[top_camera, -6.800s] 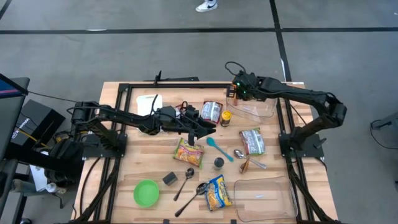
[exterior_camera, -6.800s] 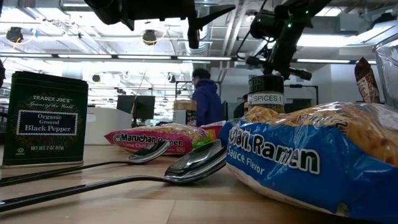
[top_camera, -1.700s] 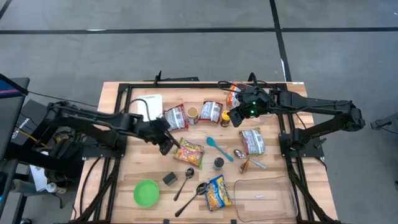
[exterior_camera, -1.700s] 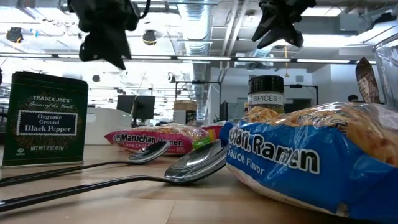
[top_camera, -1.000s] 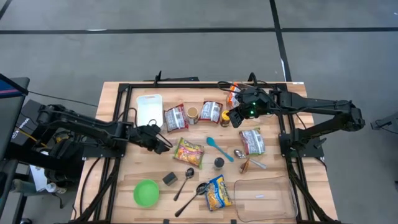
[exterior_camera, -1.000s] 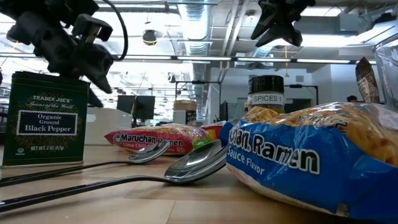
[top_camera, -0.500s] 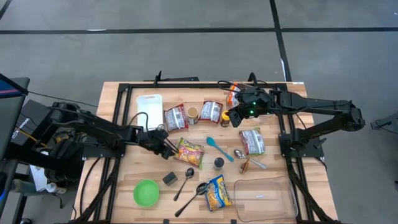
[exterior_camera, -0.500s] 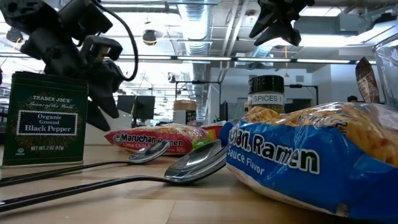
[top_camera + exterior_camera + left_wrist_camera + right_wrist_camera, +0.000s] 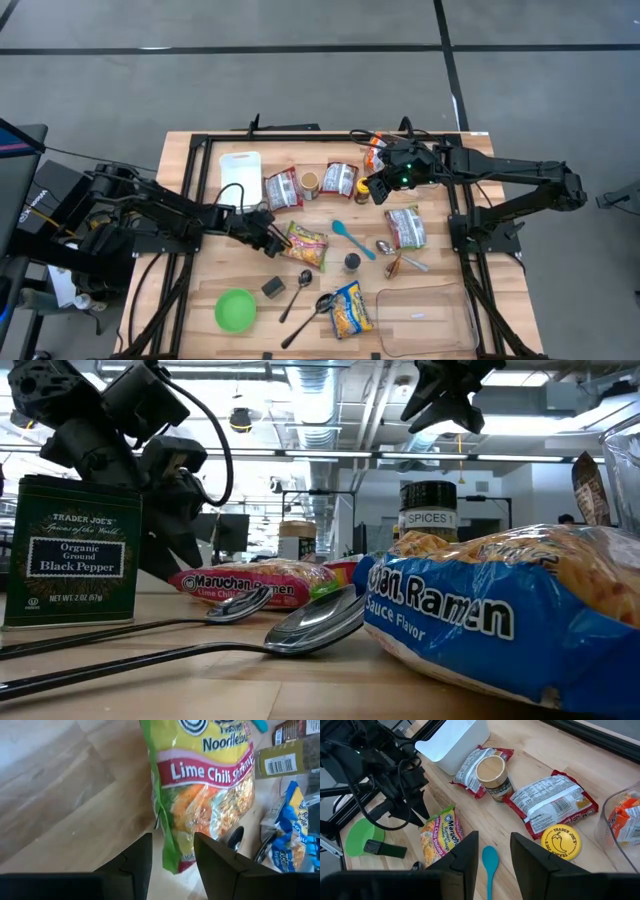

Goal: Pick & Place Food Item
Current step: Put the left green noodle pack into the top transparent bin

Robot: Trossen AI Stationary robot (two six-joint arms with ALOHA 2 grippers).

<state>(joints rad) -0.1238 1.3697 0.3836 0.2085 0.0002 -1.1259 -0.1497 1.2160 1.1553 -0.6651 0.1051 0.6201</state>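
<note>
At table centre, the left gripper [image 9: 272, 236] hangs low beside the Maruchan lime chili shrimp noodle packet [image 9: 303, 245], its two dark fingers [image 9: 137, 862] parted with a clear gap and holding nothing. The packet lies flat on the wooden table [image 9: 190, 300], just at the gripper's 3 o'clock in the high view, with a teal spoon [image 9: 348, 237] farther out at 3 o'clock and a metal spoon [image 9: 300, 288] at about 5 o'clock.

The left wrist view shows the packet's crimped end [image 9: 170, 862] sitting between the fingers, so the step in hand looks to be the approach to a pinch. A good grip would likely take that sealed edge squarely, fingers straddling it rather than pressing on the noodle block, which would probably slide on the smooth wood.

Across the table, the right gripper [image 9: 371, 188] hovers over the upper packets near a yellow-lidded Trader Joe's spice jar [image 9: 560, 841], fingers [image 9: 465, 857] apart and empty. Care is advised near the black pepper tin [image 9: 70, 550], which stands close to the left arm in the low view.
</note>
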